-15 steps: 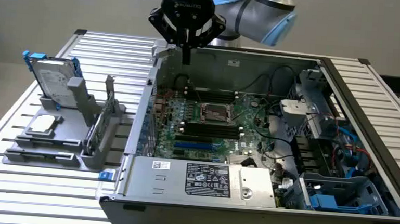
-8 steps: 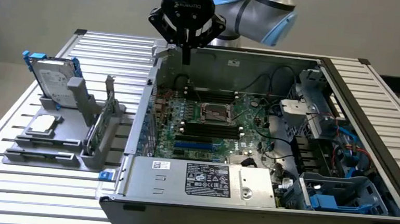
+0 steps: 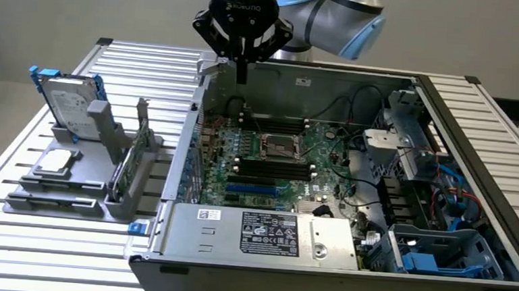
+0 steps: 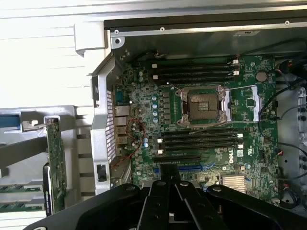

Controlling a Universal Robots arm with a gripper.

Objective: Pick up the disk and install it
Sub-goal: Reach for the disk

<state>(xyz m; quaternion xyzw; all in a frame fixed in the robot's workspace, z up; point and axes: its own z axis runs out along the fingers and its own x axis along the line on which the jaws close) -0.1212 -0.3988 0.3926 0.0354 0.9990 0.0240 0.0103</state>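
The disk (image 3: 67, 107), a silver-grey drive with a white label in a blue carrier, stands upright in the grey holder (image 3: 67, 194) at the exterior view's left. My gripper (image 3: 242, 75) hangs well away from it, above the back left corner of the open computer case (image 3: 325, 258). Its fingers are shut with nothing between them. In the wrist view the gripper (image 4: 168, 184) points down over the motherboard (image 4: 201, 120), close to the case's side wall.
The holder also carries a small square silver chip (image 3: 55, 161) and an upright thin green card (image 3: 135, 153), and the card (image 4: 56, 165) appears again in the wrist view. Inside the case are the CPU socket (image 3: 278, 147), a power supply (image 3: 263, 235) and a blue drive bay (image 3: 438, 254). Everything rests on a slatted metal table (image 3: 18, 252).
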